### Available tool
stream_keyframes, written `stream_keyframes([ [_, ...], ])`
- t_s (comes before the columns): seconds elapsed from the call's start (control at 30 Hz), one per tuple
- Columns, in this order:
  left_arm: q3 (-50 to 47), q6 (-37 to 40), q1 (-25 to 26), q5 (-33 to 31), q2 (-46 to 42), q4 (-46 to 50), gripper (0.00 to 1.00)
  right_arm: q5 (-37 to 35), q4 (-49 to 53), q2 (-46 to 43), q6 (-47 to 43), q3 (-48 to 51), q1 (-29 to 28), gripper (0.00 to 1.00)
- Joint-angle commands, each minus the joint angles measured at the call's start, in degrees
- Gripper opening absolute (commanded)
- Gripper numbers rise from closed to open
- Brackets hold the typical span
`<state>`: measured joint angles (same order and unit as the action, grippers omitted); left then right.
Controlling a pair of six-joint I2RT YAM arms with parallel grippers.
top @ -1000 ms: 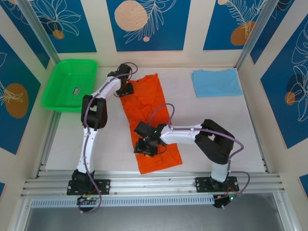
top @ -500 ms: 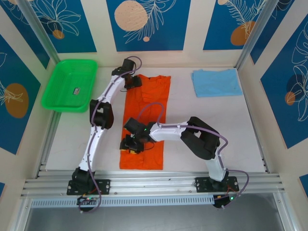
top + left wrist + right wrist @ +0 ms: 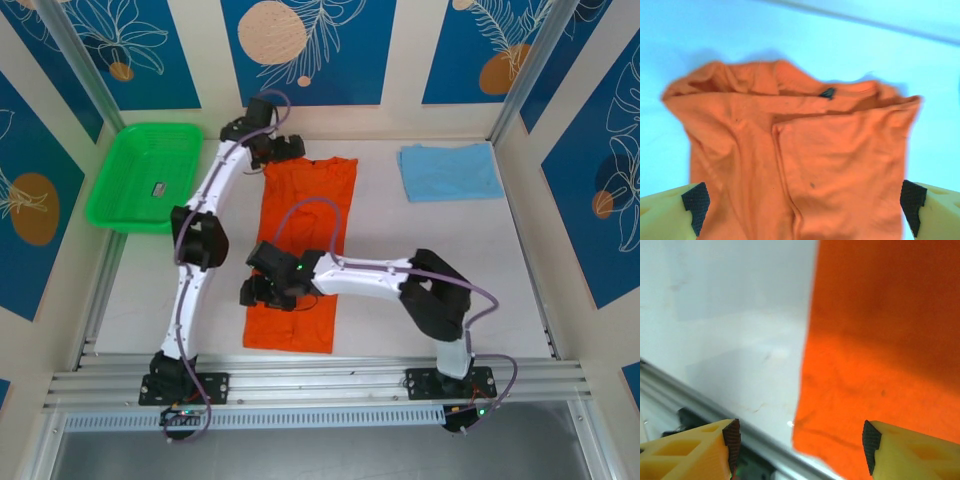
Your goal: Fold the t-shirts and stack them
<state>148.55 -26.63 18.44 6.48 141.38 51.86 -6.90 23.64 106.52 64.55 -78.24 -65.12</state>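
The desk [image 3: 430, 280] carries both garments. The orange t-shirt [image 3: 300, 180] lies as a long narrow strip left of centre. It runs from near the far edge, where its collar sits, almost to the near edge, with the sides apparently folded in lengthwise. The blue t-shirt [image 3: 450, 172] rests as a flat, folded rectangle near the far right corner, well apart from the orange one.

Both are thin, light, limp cloth. I judge they will sag and slide rather than hold a shape, and layers may slip apart if only the top one is pinched. The safest grip on the orange strip is probably at its corners, pinching all layers together. One hand would go at the collar end and the other at the hem end, so that the strip can be carried over itself evenly.

The left arm [image 3: 200, 240] is stretched out to the far edge, its left hand [image 3: 283, 148] over the collar end. The right arm [image 3: 370, 275] reaches across to the left, its right hand [image 3: 256, 292] over the strip's left edge near the hem.

In the left wrist view the pads [image 3: 696, 200] stand wide apart with the collar label [image 3: 827, 92] ahead, gripping nothing. The right hand's fingers [image 3: 731, 437] are also apart, straddling the shirt's edge above the near left corner of the strip, and hold nothing.
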Motion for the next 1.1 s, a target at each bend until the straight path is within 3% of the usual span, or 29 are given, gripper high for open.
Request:
stream_keyframes([
  [0.0, -8.88, -0.72, 1.56, -3.54, -14.76, 1.0, 1.0, -7.84, 2.54, -9.1, -1.5, 5.41, -1.57, 0.68],
  [0.13, -37.45, -6.21, 3.56, -5.95, -32.36, -7.31, 0.99, -12.35, 5.57, -17.3, 2.69, 15.66, -0.85, 0.67],
  [0.23, -59.51, -11.48, 6.07, -7.32, -44.79, -14.92, 0.94, -8.86, 10.19, -19.66, 7.29, 21.34, 1.59, 0.64],
  [0.33, -74.46, -13.81, 9.67, -9.23, -53.06, -16.45, 0.83, -4.65, 10.45, -21.79, 9.75, 27.47, 2.31, 0.61],
  [0.47, -91.93, -14.99, 13.68, -11.78, -63.93, -14.43, 0.69, -4.54, 7.5, -27.77, 15.38, 37.45, 0.38, 0.59],
  [0.53, -99.93, -15.5, 14.82, -10.1, -69.68, -15.08, 0.63, -3.73, 5.23, -30.22, 17.75, 41.39, -0.18, 0.57],
  [0.67, -109.36, -16.55, 16.94, -7.19, -77.23, -11.4, 0.51, -1.25, 1.17, -31.15, 17.84, 43.84, -1.45, 0.53],
  [0.83, -117.99, -19.86, 19.01, -4.76, -86.66, -10.71, 0.48, -2.37, -3.74, -29.27, 16.4, 42.56, -3.78, 0.54],
  [1.07, -123.85, -21.1, 19.18, 0.8, -86.34, -15.61, 0.41, -1.82, -5.92, -24.33, 16.14, 39.79, -3.9, 0.49],
])
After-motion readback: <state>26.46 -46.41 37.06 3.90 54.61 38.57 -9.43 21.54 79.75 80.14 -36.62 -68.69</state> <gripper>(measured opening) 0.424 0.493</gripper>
